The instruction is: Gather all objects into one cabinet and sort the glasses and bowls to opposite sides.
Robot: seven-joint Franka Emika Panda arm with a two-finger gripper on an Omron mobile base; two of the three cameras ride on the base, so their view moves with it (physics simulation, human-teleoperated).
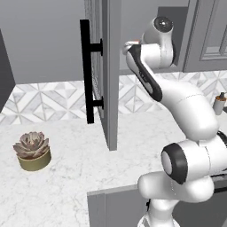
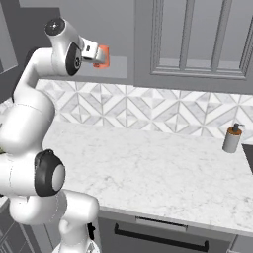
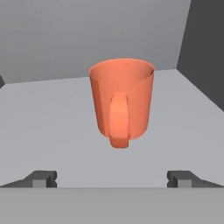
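One orange mug [image 3: 121, 101] stands upright on the flat grey shelf [image 3: 48, 118] of the upper cabinet, its loop handle turned toward the hand camera. My gripper [image 3: 112, 179] is open, its fingertips spread wide and a little short of the mug, touching nothing. In the right base view the mug [image 2: 103, 56] sits just beyond the gripper [image 2: 93, 52] at the cabinet's [image 2: 121, 66] opening. The cabinet door [image 1: 110, 75] stands swung open, with its long black bar handle [image 1: 87, 71]. The other mugs and the black bowl are out of view.
A potted succulent [image 1: 32, 151] sits on the marble counter [image 1: 66, 177] at the left. A soap dispenser [image 2: 232, 139] stands by the tiled backsplash at the right. Closed upper cabinet doors [image 2: 197, 39] are to the right of the open one.
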